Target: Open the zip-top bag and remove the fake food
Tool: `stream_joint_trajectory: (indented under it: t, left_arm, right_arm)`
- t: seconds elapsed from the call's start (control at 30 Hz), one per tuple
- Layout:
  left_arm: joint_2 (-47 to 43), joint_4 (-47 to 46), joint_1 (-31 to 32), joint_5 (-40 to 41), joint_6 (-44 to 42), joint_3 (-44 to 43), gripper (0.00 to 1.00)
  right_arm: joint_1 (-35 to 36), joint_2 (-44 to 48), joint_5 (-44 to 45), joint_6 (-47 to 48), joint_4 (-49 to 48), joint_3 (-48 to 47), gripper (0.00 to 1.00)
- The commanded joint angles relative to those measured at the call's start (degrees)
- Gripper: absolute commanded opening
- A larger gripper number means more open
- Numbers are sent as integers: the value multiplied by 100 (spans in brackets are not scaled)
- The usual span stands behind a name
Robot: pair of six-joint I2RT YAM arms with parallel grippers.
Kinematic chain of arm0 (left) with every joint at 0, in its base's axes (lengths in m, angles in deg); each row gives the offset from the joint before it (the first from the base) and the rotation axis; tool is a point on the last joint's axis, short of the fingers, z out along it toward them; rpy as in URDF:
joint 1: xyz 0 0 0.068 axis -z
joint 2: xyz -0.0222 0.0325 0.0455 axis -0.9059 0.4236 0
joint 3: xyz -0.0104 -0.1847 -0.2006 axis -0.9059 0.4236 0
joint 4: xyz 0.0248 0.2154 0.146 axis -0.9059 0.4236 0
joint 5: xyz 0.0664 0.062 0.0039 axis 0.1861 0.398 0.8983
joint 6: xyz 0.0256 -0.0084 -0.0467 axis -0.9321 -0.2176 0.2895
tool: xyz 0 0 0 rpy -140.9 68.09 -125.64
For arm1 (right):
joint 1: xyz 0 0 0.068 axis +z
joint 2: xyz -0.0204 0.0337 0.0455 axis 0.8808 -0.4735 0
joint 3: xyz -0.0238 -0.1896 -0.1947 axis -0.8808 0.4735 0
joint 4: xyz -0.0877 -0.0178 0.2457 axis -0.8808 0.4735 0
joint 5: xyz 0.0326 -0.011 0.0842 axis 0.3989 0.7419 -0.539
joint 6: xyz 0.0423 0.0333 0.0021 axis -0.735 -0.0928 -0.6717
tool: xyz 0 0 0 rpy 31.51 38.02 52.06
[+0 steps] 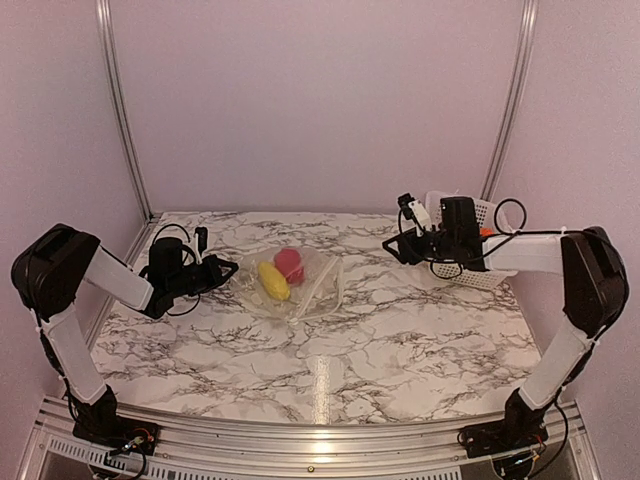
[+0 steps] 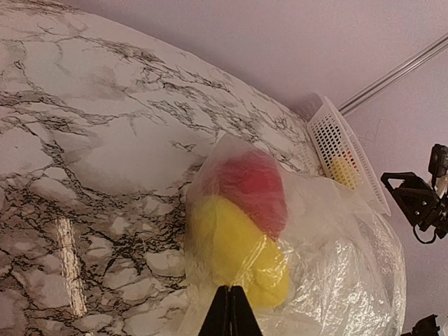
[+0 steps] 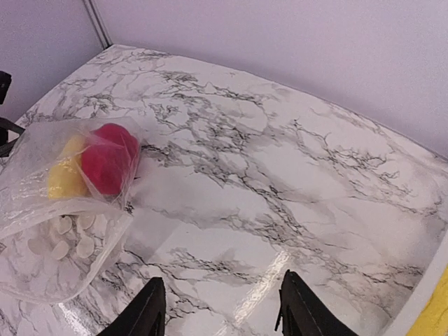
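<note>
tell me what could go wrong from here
1. The left gripper pinches just one edge of the zip-top bag. The soft plastic could slip free, or the whole bag could drag along.
2. The right gripper is open and apart from the bag, so nothing steadies its other side. The red piece and yellow piece may remain trapped inside.

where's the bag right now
In the top view the bag lies left of centre on the table, its left edge at the left gripper.
</note>
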Motion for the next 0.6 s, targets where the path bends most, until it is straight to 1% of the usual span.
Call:
stream_joint_trajectory:
  t: [0.0, 0.1, 0.23, 0.43, 0.57]
  left_arm:
    - [39, -180, -30, -99, -15, -74, 0]
    - [43, -178, -28, -107, -19, -78, 0]
    - [60, -249, -28, -143, 17, -65, 0]
    - [64, -325, -28, -189, 54, -38, 0]
    - [104, -329, -28, -248, 67, -73, 0]
  right_arm:
    - [591, 25, -513, -150, -690, 312, 51]
    - [1005, -117, -624, -203, -916, 400, 47]
    - [1453, -409, -623, -226, -1139, 351, 45]
    - [1752, -1088, -667, -240, -1434, 114, 42]
    - [1904, -1377, -650, -209, -1635, -12, 39]
